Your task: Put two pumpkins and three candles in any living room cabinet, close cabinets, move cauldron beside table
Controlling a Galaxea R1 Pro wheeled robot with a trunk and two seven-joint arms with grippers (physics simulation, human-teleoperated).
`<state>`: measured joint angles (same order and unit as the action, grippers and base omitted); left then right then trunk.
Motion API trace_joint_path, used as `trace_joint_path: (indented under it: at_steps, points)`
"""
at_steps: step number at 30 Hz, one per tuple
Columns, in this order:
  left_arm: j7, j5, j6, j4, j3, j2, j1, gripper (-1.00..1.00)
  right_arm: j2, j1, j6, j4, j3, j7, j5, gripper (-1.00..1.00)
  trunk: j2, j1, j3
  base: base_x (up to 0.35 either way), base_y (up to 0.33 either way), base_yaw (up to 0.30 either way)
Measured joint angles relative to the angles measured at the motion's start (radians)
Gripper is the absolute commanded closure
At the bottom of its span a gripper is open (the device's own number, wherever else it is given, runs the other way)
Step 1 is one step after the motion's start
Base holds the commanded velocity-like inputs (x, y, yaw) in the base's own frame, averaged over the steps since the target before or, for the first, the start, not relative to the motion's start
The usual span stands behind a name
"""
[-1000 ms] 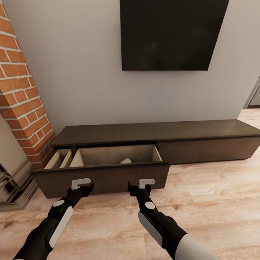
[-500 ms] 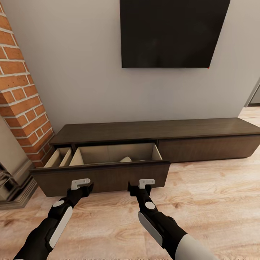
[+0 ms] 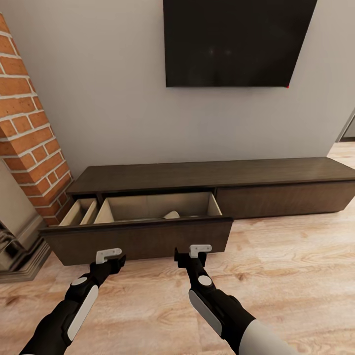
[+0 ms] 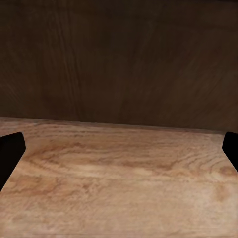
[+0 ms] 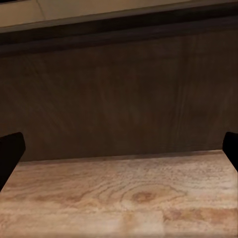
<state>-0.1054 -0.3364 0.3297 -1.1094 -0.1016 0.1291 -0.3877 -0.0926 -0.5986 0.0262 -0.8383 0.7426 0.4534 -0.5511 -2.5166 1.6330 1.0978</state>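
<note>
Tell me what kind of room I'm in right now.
Most likely a living room: a wall-mounted TV hangs above a long low cabinet whose drawer stands open, with a brick fireplace on the left and a wood floor.

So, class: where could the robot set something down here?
The cabinet top is bare from the brick end to the right. The open drawer has free room left of a pale object. The narrow side compartment is tight.

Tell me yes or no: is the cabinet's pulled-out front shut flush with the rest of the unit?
No. In the head view the cabinet has its left front pulled out, showing the pale beige inside.
</note>
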Motion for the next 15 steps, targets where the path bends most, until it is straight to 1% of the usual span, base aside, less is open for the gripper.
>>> trace_joint_path:
  at_steps: [4,9,12,15]
  points:
    - [0.0,-0.004,0.001,0.004,-0.001,0.0,0.0,-1.0,0.0,0.0,0.0,0.0,0.0,0.0,0.0,-1.0,0.0,0.0,0.0,0.158,0.0,0.0]
    - [0.0,-0.001,0.0,0.004,0.0,0.0,0.0,-1.0,0.0,0.0,0.0,0.0,0.0,0.0,0.0,-1.0,0.0,0.0,0.0,0.073,0.0,0.0]
    - [0.0,-0.001,0.001,0.004,0.0,0.0,0.0,-1.0,0.0,0.0,0.0,0.0,0.0,0.0,0.0,-1.0,0.0,0.0,0.0,0.23,0.0,0.0]
    - [0.0,-0.002,0.001,0.005,-0.001,0.0,0.0,-1.0,0.0,0.0,0.0,0.0,0.0,0.0,0.0,-1.0,0.0,-0.001,0.0,0.31,0.0,0.0]
